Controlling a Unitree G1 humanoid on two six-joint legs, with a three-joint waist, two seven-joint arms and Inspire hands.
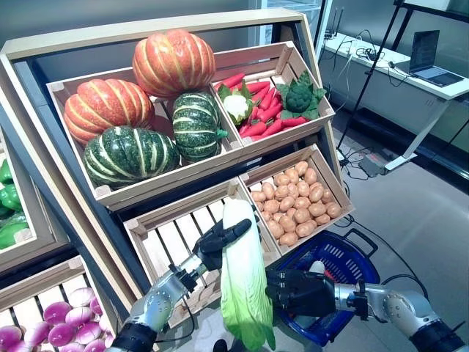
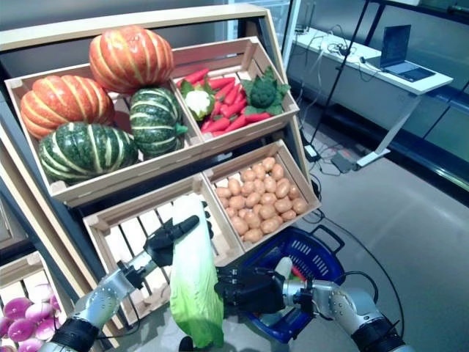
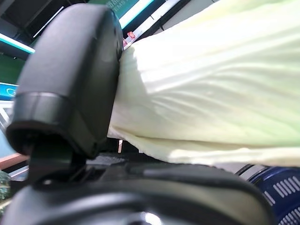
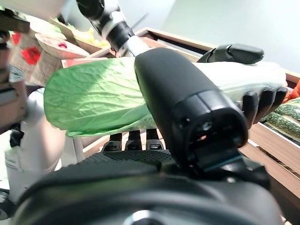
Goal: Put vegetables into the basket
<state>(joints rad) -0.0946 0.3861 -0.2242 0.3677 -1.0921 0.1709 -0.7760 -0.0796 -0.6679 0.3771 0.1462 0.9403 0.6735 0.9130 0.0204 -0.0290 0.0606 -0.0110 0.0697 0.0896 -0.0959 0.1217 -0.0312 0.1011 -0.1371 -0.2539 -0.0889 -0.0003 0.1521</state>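
A long napa cabbage (image 1: 242, 282), pale at the stalk end and green at the leaf end, hangs upright in front of the shelf. My left hand (image 1: 216, 246) is shut on its upper part, thumb (image 3: 70, 84) pressed on the white ribs (image 3: 211, 93). My right hand (image 1: 300, 292) is held open at its lower part from the right; in the right wrist view its thumb (image 4: 187, 108) lies across the leaves (image 4: 93, 98). The blue basket (image 1: 352, 260) stands on the floor just right of the cabbage, behind my right hand. Something pale and red (image 2: 289, 270) lies inside it.
Behind the cabbage is an empty slatted crate (image 1: 172, 238). The shelf also holds potatoes (image 1: 297, 202), pumpkins (image 1: 128, 154), and red carrots with cauliflower and broccoli (image 1: 267, 106). Purple vegetables (image 1: 51, 315) fill a lower left crate. A desk with a laptop (image 1: 432, 62) stands at the back right.
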